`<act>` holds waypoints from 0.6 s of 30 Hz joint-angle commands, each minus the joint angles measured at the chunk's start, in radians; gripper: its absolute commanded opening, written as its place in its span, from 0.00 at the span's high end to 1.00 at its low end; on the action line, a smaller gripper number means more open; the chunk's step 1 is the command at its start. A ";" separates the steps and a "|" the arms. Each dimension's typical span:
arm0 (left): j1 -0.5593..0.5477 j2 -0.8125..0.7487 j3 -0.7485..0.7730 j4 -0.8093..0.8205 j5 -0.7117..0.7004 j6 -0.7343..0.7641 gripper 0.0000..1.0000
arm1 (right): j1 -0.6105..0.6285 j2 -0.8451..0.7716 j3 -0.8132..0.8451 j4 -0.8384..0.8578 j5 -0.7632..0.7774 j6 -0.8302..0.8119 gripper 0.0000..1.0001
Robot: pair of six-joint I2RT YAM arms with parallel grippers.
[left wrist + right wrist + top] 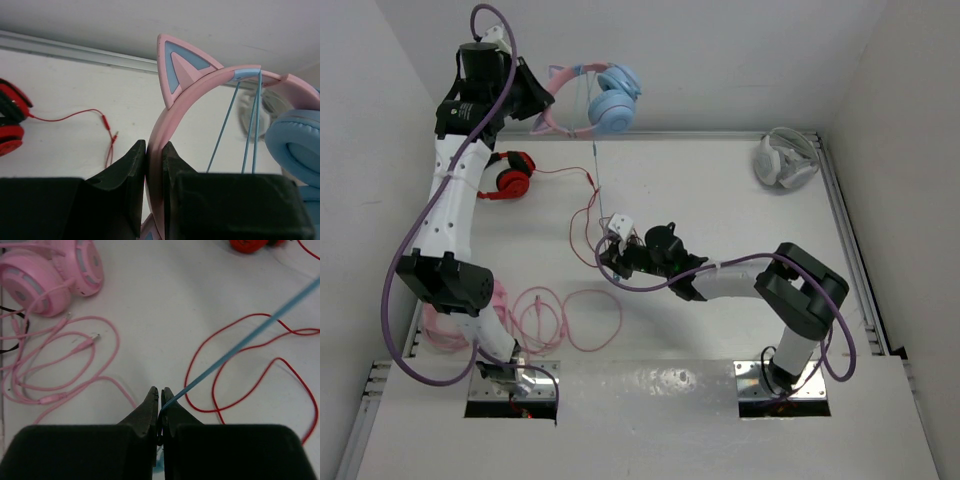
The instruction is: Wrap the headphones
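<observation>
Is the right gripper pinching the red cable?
No, the right gripper is shut on the thin light blue cable, which runs up to the headphones in the left gripper.

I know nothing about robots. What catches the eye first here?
The left hand grips pink cat-eared headphones with blue ear cups by the headband, up near the far wall. Their thin blue cable runs taut down to the right hand, pinched shut on it mid-table. Nearer, all-pink headphones with looped cable lie by the left arm's base.
</observation>
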 commanded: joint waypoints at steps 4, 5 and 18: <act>0.021 -0.026 -0.103 0.300 -0.166 -0.020 1.00 | 0.101 0.000 0.128 -0.169 -0.121 -0.036 1.00; 0.021 -0.026 -0.138 0.311 -0.166 -0.018 1.00 | 0.117 0.010 0.146 -0.176 -0.127 -0.031 1.00; 0.014 -0.069 -0.471 0.547 -0.288 0.110 1.00 | 0.123 -0.058 0.298 -0.267 -0.236 0.026 1.00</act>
